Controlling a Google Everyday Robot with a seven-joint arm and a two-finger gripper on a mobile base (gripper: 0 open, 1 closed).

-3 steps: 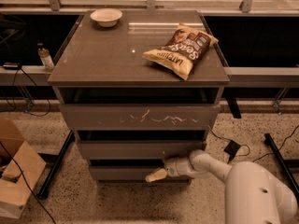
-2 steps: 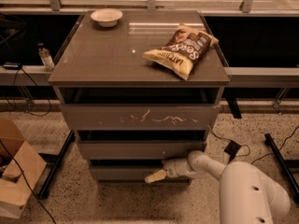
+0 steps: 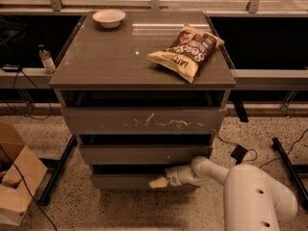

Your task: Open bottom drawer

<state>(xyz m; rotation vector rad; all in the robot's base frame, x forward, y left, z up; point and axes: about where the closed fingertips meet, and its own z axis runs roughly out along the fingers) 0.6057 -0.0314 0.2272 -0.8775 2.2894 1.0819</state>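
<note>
The bottom drawer (image 3: 122,181) is the slimmest of three grey-brown fronts, lowest in the cabinet, plain and unmarked, with a dark gap above it. My gripper (image 3: 159,182) reaches in from the right at the end of the white arm (image 3: 211,170). Its pale fingertips lie against the drawer front at its top edge, right of centre. Above it are the mid-sized front (image 3: 144,154) with a tiny white speck and the tall front (image 3: 144,121) with white scratches.
A chip bag (image 3: 186,51) and a white bowl (image 3: 109,18) sit on the cabinet top (image 3: 106,57). A cardboard box (image 3: 17,182) stands on the floor at left. Black frame legs (image 3: 57,170) and cables run on both sides. A small bottle (image 3: 46,59) stands on the left ledge.
The gripper stays at the bottom drawer's front; the arm's body has shifted slightly left. The drawer has slid out slightly.
</note>
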